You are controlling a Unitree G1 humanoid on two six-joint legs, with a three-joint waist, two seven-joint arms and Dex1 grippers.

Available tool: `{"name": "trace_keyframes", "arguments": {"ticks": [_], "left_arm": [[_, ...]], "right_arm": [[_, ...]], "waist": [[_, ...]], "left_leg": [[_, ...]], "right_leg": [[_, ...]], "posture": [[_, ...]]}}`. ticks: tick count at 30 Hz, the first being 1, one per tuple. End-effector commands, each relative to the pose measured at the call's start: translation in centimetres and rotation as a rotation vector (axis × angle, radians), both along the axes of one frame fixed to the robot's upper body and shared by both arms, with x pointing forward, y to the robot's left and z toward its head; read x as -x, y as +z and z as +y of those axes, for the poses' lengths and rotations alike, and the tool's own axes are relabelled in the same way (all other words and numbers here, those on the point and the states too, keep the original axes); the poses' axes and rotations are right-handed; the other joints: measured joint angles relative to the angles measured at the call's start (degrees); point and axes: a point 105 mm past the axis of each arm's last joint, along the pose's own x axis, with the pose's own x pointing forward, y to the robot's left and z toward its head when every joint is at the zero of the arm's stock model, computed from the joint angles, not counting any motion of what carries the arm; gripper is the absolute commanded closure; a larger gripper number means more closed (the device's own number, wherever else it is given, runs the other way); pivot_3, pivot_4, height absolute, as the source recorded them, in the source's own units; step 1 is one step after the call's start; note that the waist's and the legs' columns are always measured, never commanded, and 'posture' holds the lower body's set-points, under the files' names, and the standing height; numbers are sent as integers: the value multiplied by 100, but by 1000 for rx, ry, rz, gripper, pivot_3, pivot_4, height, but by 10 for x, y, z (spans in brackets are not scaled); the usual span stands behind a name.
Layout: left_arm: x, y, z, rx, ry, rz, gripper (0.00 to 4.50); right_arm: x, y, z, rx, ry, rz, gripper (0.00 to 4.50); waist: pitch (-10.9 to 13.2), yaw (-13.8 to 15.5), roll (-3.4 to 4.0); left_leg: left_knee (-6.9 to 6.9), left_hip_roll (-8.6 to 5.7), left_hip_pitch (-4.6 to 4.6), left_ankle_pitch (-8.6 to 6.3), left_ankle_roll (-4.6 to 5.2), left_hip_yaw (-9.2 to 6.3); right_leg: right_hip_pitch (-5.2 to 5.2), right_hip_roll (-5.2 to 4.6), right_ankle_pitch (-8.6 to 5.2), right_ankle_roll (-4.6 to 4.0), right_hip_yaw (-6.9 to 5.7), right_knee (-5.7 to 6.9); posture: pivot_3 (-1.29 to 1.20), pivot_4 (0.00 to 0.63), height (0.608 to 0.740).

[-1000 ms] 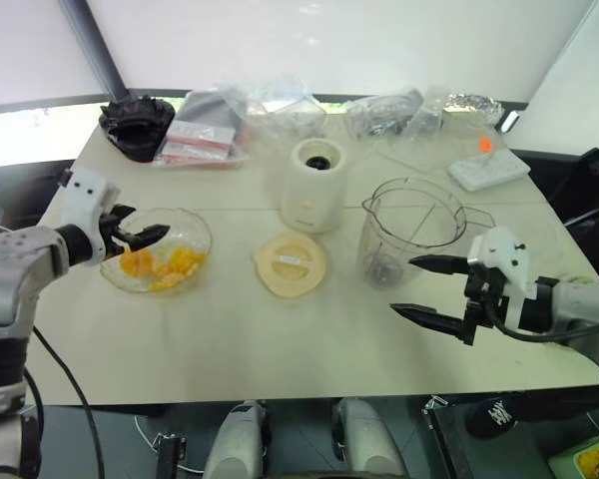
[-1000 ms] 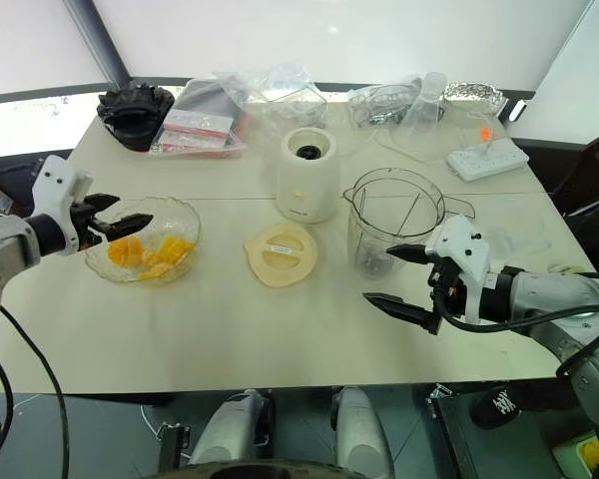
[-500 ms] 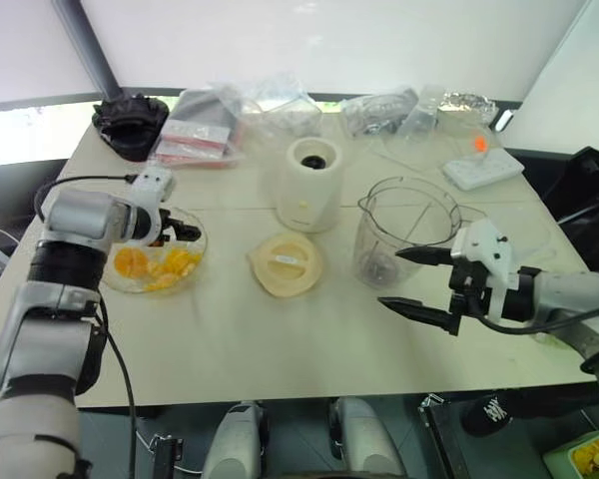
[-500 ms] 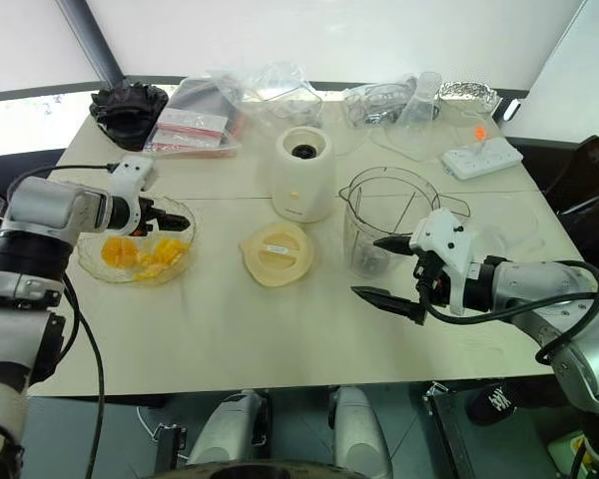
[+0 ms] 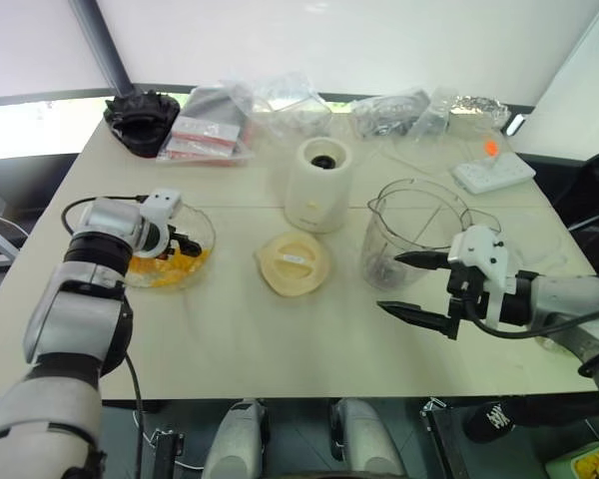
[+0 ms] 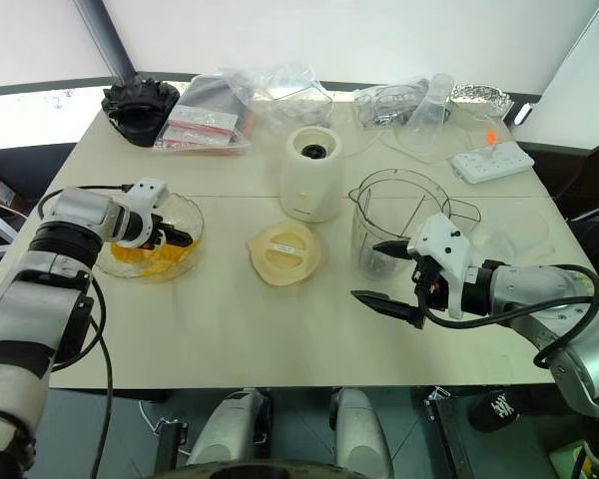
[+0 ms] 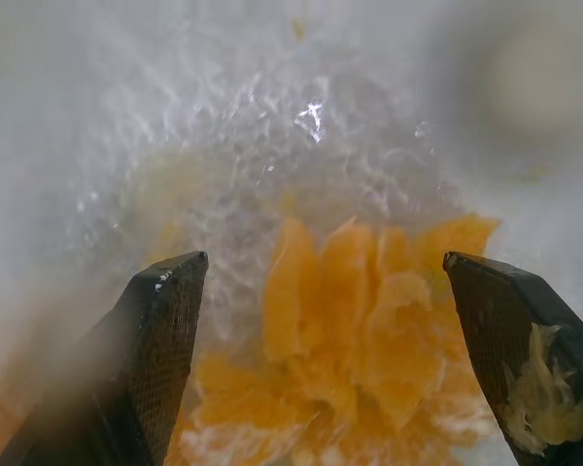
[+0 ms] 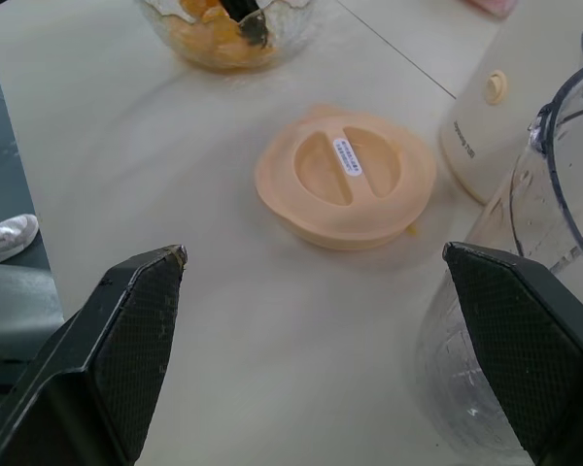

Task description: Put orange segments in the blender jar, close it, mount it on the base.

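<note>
- While both arms reach over the table, two grippers show: the left gripper dips into the clear crinkled dish, jaws spread wide around nothing, its fingers straddling the fruit; the right gripper hangs above the table just beside the jar, jaws likewise released and empty.
- Orange segments: one heap, all in the dish at the table's left; individual pieces cannot be counted. Pulp clings to one left finger.
- Blender jar: one, upright and uncovered on the table's right half, holding no segments.
- Base: one, upright near the table's middle, well apart from the jar, dark socket bare.
- Lid: one, flat and round, lying in front of the base, between dish and jar.
- Change from a second ago: the left gripper, then poised above the dish, has come down into the dish. The right gripper has kept its place, and jar, base and lid lie as they did.
</note>
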Motion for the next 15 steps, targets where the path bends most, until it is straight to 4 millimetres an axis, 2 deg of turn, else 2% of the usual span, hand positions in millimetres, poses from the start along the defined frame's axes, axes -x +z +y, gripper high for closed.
{"name": "trace_keyframes", "arguments": {"ticks": [1,15], "left_arm": [[-6,9,-1,3,-2,-34,451],[1,-5,-9,30,-3,44,451]], "right_arm": [[1,11,0,8,3,-59,58],[-2,10,-1,18,-13,-81,58]], "waist": [[0,0,0],[-1,1,0]], "left_leg": [[0,0,0,0,0,0],[24,0,1,0,0,0]], "right_leg": [[0,0,0,0,0,0],[8,0,1,1,0,12]], "posture": [[0,150,740],[0,150,740]]}}
